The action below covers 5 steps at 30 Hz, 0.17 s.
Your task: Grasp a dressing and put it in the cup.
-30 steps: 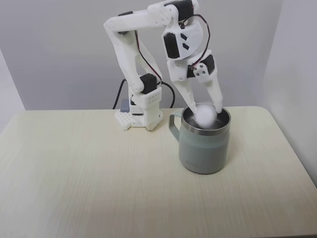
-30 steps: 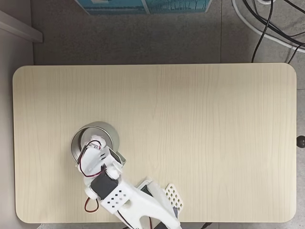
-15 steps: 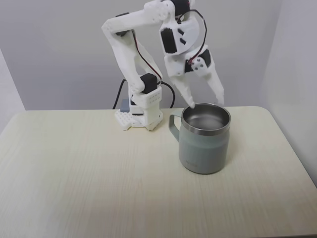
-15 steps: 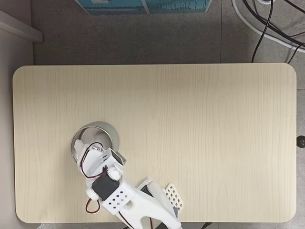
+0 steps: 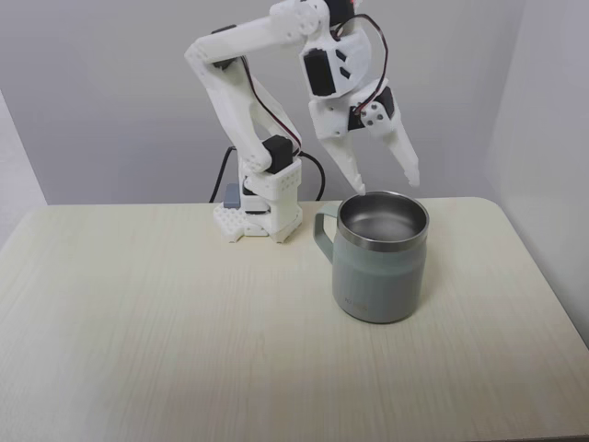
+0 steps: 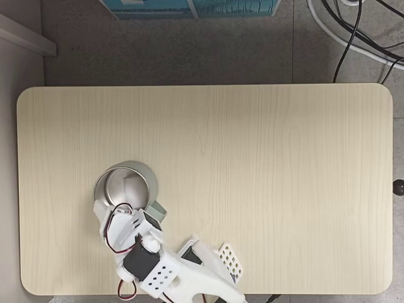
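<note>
Now the white two-finger tool hangs spread and empty just above the pale sage-green steel-rimmed mug, with the small white gauze roll lying inside it, directly below.

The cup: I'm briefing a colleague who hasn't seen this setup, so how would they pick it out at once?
On the pale wood-grain table, look just in front of the white robot arm's base, under its open tool. There stands a large pale sage-green mug with a side handle. Its shiny steel rim and steel inside set it apart from the all-white arm beside it.
</note>
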{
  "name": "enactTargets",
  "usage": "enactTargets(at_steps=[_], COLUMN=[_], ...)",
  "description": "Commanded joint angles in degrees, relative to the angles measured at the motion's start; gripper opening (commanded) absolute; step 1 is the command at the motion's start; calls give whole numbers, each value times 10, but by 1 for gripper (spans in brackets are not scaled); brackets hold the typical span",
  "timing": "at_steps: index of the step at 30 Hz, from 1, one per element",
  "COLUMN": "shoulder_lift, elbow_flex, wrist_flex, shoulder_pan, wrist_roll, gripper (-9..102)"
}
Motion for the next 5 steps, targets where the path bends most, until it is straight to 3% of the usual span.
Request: enactTargets(at_steps=[1, 5], shoulder_lift=[-5, -5], elbow_flex=[-3, 7], wrist_flex=[-5, -5], shoulder_pan=[-8, 29], wrist_roll=[-7, -37], gripper=[24, 24])
